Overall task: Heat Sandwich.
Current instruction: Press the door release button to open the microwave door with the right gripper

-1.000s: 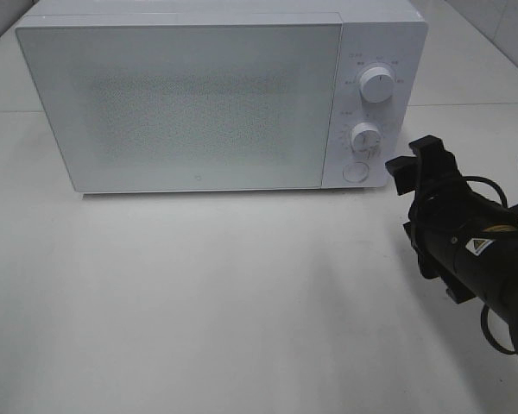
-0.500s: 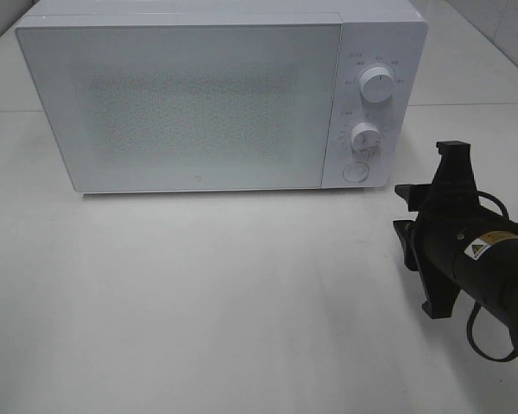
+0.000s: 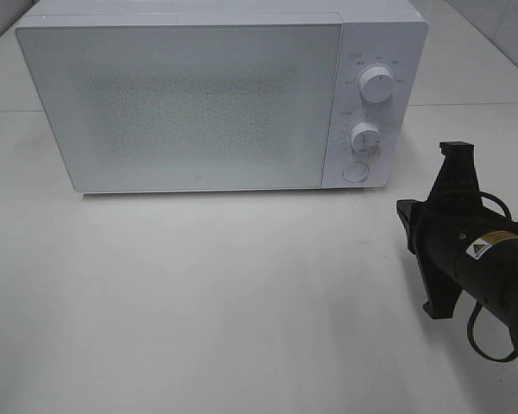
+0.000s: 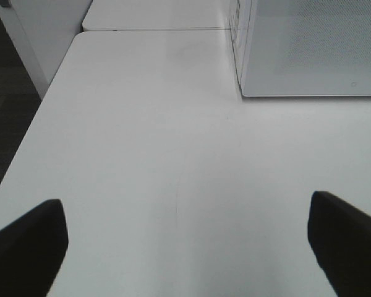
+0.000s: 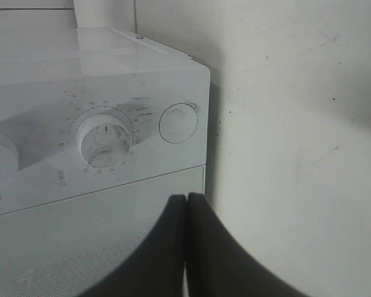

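Right hand [image 3: 455, 149] clenched off the microwave's [image 3: 198, 95] front right corner; left hand [image 4: 185, 247] spread above the surface [image 3: 198, 293].
The microwave stands at the back of the white surface, door [image 3: 190, 103] shut, with two dials and a round button [image 3: 355, 172] at its right end. Wide open room lies in front of it. The right hand hangs apart from the microwave, fingers [image 5: 173, 247] pressed together on nothing. The left hand holds nothing, near a surface edge with dark floor [image 4: 6, 124] beyond. The sandwich shows in no view, so its place relative to either hand cannot be told.
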